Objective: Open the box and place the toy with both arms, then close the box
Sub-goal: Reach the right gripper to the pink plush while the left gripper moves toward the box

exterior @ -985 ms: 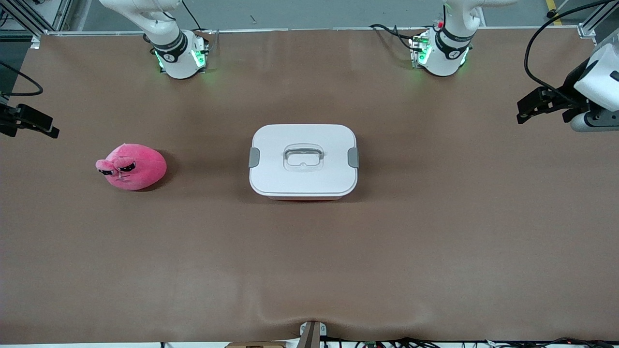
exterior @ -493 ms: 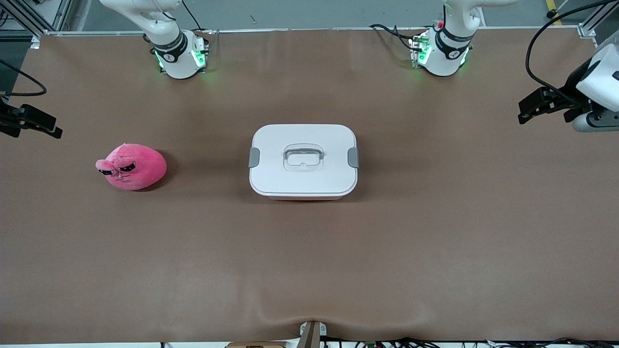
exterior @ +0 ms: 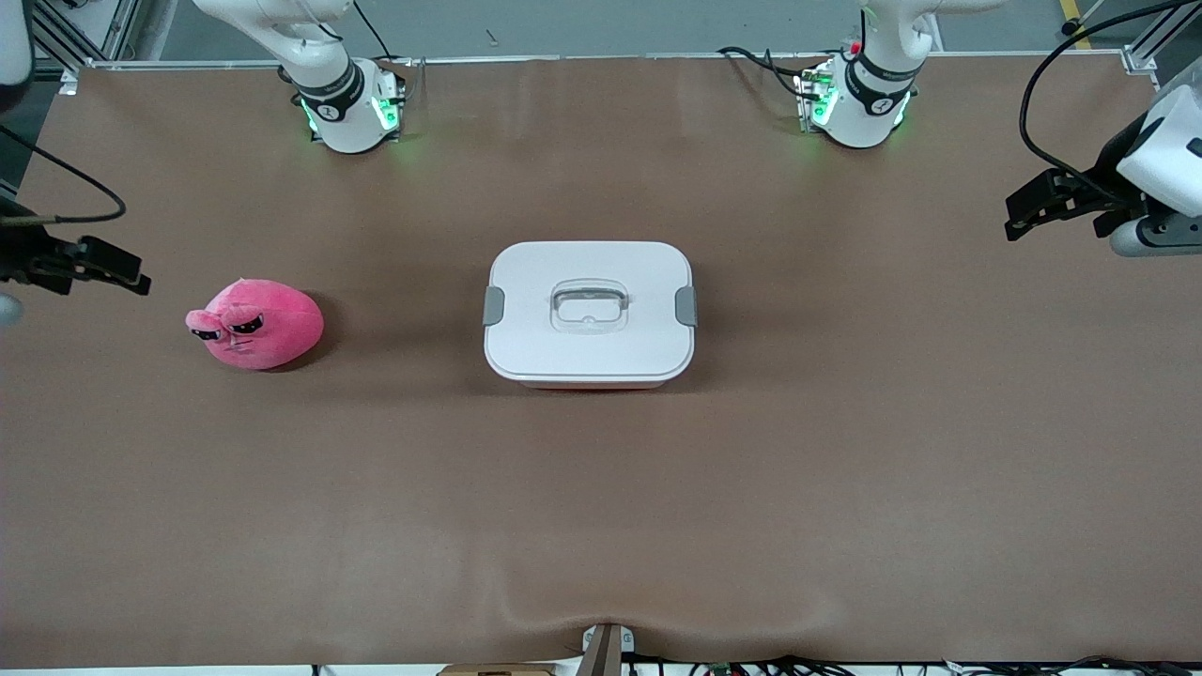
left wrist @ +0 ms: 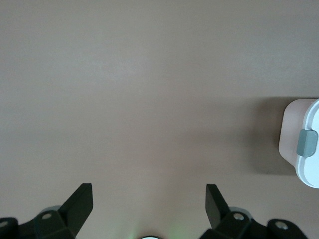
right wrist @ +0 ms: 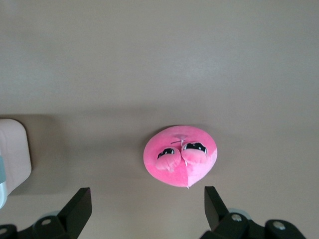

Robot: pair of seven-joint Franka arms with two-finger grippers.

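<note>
We see the left gripper [exterior: 1019,208] released over bare brown table [exterior: 845,451] at its end; right gripper [exterior: 127,270] released, hot-pink round plush toy [exterior: 255,324] at its 4 o'clock; lidded translucent pink plastic box [exterior: 589,314] sits mid-table

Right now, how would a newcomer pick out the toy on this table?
Start from the white-lidded box in the middle of the brown table. Look toward the right arm's end: the toy sits alone there, a hot-pink plush blob with black half-lidded eyes.
</note>
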